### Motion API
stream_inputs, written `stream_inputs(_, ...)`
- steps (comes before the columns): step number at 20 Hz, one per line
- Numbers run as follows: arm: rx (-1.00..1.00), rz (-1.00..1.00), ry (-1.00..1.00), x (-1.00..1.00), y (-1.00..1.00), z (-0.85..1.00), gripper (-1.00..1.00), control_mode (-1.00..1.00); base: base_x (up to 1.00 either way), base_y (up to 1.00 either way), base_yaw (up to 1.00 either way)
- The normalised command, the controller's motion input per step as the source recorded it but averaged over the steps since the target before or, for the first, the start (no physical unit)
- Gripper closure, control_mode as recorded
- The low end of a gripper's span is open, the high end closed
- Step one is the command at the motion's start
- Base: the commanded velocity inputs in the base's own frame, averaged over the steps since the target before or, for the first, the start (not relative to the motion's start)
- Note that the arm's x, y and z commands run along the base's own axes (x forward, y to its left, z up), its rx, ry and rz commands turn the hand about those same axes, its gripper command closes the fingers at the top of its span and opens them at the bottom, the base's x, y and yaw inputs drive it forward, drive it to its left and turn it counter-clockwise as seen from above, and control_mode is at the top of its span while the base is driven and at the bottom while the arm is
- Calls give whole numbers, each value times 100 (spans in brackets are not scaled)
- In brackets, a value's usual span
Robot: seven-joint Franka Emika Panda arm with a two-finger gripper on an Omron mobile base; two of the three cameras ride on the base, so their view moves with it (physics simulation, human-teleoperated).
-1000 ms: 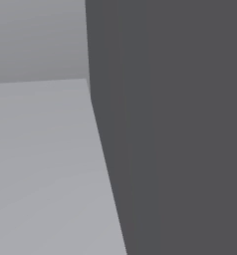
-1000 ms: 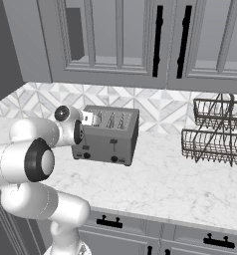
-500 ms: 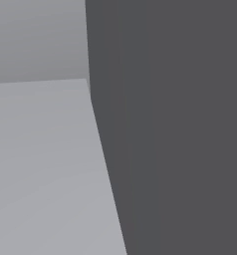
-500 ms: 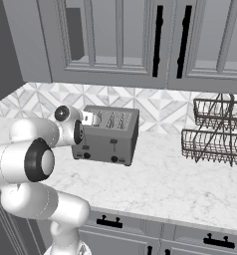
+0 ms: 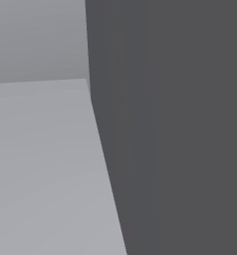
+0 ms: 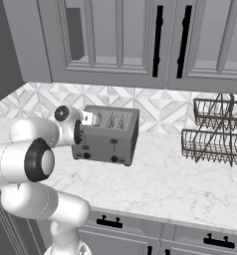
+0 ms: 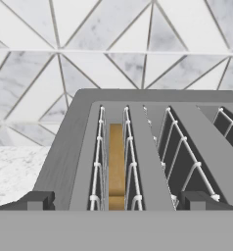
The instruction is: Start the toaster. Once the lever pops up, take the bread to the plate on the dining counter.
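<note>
1. Left base view: just flat grey wall panels up close, so there's not much to go on.
2. Right base view: the toaster (image 6: 109,135) sits on the marble worktop (image 6: 190,184) against the tiled backsplash, wire baskets (image 6: 219,130) well off to its right. The arm reaches to the toaster's left end, probably lining up for the lever.
3. Hand view: the gripper (image 7: 116,200) hangs spread wide with nothing in it, right over the slots. The bread (image 7: 116,164) stands upright in the left slot, between the wire guides, ready for toasting.

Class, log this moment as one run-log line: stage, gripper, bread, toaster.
stage: approaching toaster | gripper: open, above toaster, holding nothing | bread: in toaster's slot | toaster: on marble counter
</note>
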Motion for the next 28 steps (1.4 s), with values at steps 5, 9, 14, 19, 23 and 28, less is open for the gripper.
stream_inputs(5,0,0,0,0,0,0,-100,-100,0,0,0)
stream_inputs(9,0,0,0,0,0,0,-100,-100,0,0,0)
stream_inputs(14,0,0,0,0,0,0,-100,-100,0,0,0)
stream_inputs(19,0,0,0,0,0,0,-100,-100,0,0,0)
stream_inputs(23,0,0,0,0,0,0,-100,-100,0,0,0)
stream_inputs(28,0,0,0,0,0,0,-100,-100,0,0,0)
